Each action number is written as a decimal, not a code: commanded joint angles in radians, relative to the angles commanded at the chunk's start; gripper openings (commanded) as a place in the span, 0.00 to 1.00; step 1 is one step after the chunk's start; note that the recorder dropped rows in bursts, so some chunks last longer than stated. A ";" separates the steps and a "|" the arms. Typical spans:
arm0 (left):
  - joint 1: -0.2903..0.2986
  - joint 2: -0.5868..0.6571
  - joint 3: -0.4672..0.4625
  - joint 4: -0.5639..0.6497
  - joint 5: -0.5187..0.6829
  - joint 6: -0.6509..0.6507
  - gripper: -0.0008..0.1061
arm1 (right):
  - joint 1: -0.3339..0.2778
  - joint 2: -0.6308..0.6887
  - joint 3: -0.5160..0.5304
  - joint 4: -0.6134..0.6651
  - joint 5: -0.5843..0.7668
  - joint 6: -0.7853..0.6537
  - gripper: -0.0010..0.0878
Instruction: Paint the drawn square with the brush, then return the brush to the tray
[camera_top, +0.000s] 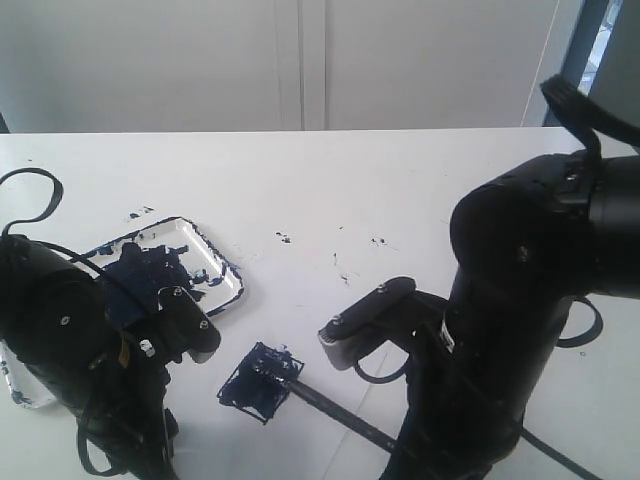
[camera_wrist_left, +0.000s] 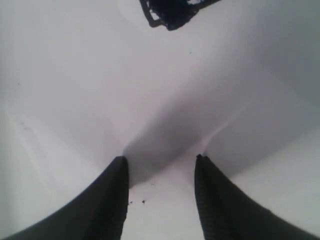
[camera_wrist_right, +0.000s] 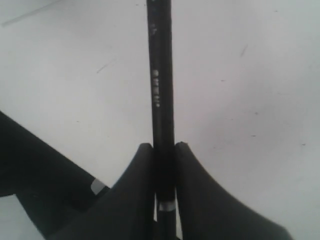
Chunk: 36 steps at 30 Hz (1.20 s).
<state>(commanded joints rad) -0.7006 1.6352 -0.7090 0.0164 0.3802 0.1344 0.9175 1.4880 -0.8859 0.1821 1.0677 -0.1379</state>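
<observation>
Right gripper (camera_wrist_right: 164, 147) fingers pinch the brush (camera_wrist_right: 160, 75) by its shaft at near right. Its bristle end lies over the drawn square (camera_top: 258, 382), which is smeared dark, near centre. Left gripper (camera_wrist_left: 161, 159) fingers stand spread, holding nothing, above the table (camera_top: 400, 190). The tray (camera_top: 228, 268) sits left of and beyond the square, apart from it.

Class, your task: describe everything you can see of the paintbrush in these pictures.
The brush is a long, thin black stick with small pale print along its handle and a silver band. The right gripper is shut on it, the handle pinched between both fingers. In the exterior view it slants low over the white table, its tip reaching the drawn square, which is smeared dark blue. The bristles cannot be told from the paint, so contact looks likely but not certain.
</observation>
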 joint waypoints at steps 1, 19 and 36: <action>0.000 0.000 0.000 0.000 0.000 0.000 0.46 | 0.000 0.000 0.000 0.000 0.005 0.000 0.01; 0.000 0.000 0.000 0.000 0.002 0.000 0.46 | 0.000 0.000 0.000 -0.017 -0.032 -0.015 0.01; 0.000 0.000 0.000 0.000 0.004 0.000 0.46 | 0.000 0.000 0.000 0.044 -0.034 -0.061 0.01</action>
<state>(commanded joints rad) -0.7006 1.6352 -0.7090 0.0164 0.3842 0.1344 0.9175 1.4880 -0.8859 0.2256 1.0336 -0.1991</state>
